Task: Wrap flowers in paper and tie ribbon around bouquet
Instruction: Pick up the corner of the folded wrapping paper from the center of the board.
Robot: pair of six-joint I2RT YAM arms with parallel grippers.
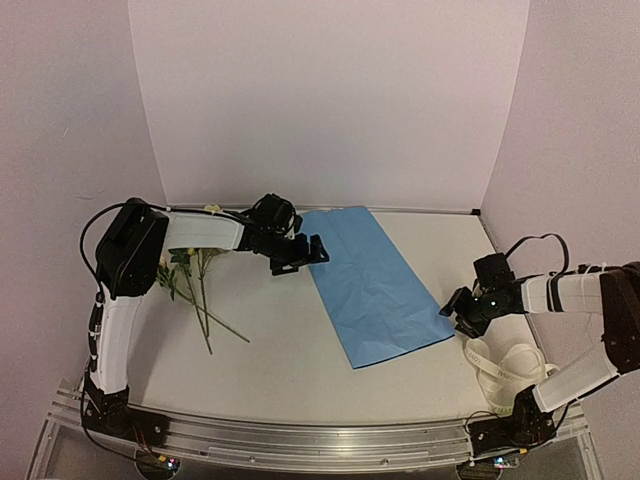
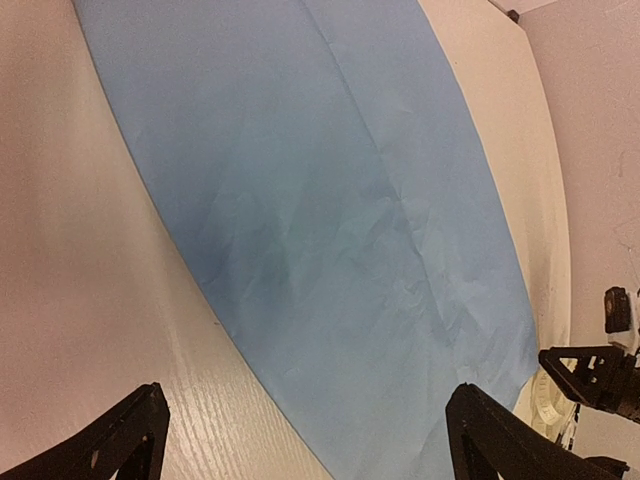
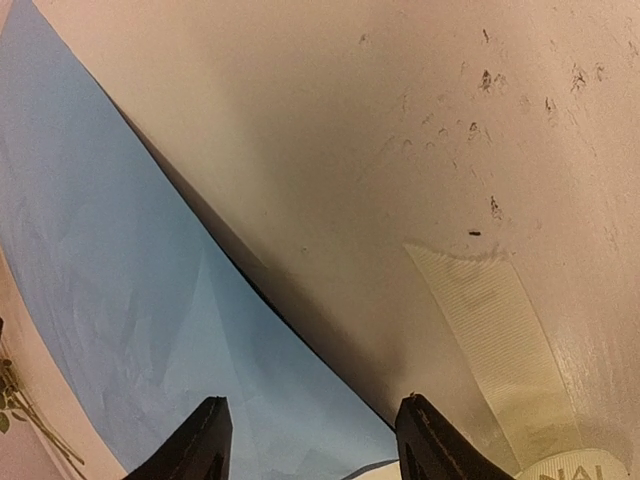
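Note:
The blue paper [image 1: 375,280] lies flat and lightly creased, slanting across the middle of the table. My left gripper [image 1: 305,255] hovers at its far left edge, wide open over paper [image 2: 340,200] and bare tabletop, gripper [image 2: 308,400] holding nothing. My right gripper [image 1: 458,308] sits low at the paper's near right corner; in the right wrist view the gripper [image 3: 312,403] has its jaws apart astride the paper [image 3: 120,320] edge. The flowers [image 1: 195,290] lie loose on the table at the left. The cream ribbon [image 1: 510,370] is coiled at the near right, one end [image 3: 490,320] flat on the table.
The pale table [image 1: 280,350] is boxed in by white walls at the back and sides. The left arm reaches over the flowers. The ribbon coil lies close under the right arm, beside its base.

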